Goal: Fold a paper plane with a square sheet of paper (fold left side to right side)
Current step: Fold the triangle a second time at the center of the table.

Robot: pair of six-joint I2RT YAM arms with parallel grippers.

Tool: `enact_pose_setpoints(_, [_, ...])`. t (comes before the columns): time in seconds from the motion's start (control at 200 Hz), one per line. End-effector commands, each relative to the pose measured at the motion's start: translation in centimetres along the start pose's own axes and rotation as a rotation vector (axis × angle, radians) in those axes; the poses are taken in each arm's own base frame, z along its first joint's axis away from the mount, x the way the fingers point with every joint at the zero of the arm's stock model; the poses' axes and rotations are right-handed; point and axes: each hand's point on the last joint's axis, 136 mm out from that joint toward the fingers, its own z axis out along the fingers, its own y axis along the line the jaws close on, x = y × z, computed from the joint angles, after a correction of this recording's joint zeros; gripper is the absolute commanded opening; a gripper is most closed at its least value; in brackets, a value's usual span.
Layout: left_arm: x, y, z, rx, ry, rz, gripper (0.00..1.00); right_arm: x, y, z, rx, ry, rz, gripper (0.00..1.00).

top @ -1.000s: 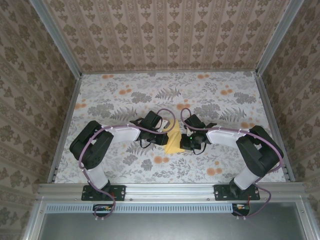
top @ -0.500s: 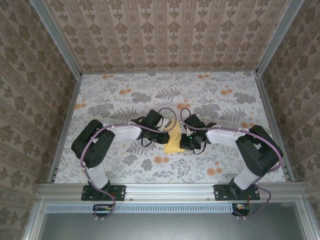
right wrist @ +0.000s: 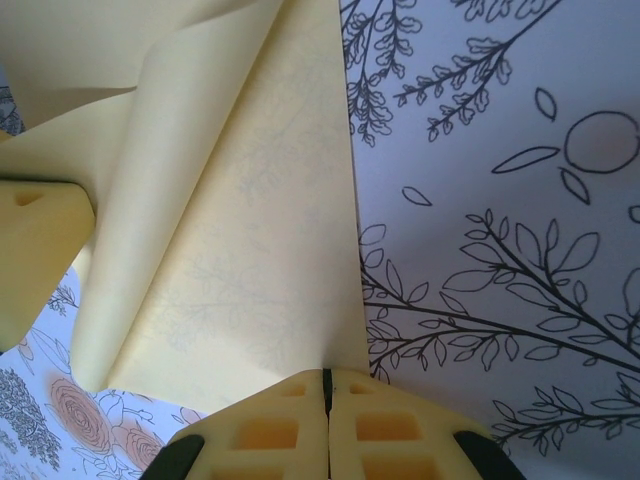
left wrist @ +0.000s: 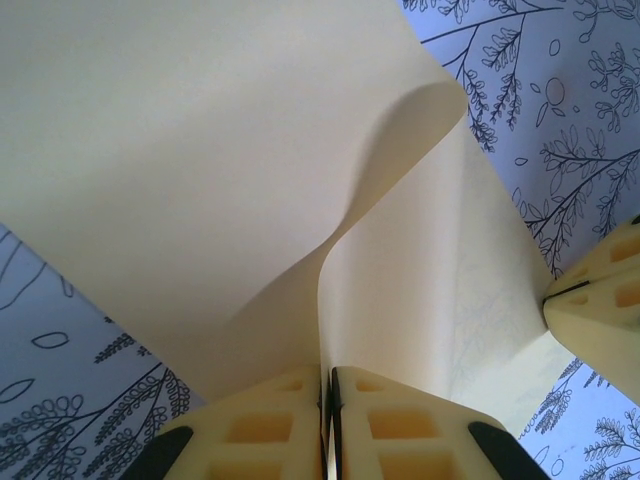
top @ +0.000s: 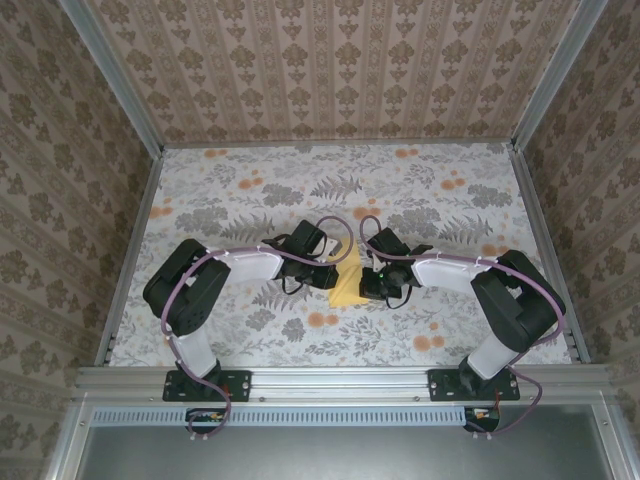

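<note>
Flowered cloth (top: 240,190) spread wide, and at its middle, between the two wrists, lies the square sheet of paper (top: 348,287) — one part lifted and curling over. On its edge the left gripper (left wrist: 328,376) is pinched tight; the right gripper (right wrist: 326,378) is clamped on a corner — jaws closed.

Two black-jointed robot arms (top: 245,265) with white shells carry thin purple cables (top: 335,220). Pale yellow plastic fingers (left wrist: 400,430) show square moulded pockets.
</note>
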Motion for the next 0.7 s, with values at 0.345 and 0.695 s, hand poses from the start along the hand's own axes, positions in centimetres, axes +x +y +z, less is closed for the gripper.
enact_pose_setpoints(0.345, [0.8, 1.2, 0.5, -0.034, 0.030, 0.004, 0.12, -0.1, -0.2, -0.8, -0.046, -0.016, 0.031, 0.07])
enact_pose_setpoints(0.695, [0.9, 1.1, 0.6, -0.036, 0.032, 0.007, 0.12, -5.3, 5.0, -2.3, -0.319, -0.149, 0.034, 0.07])
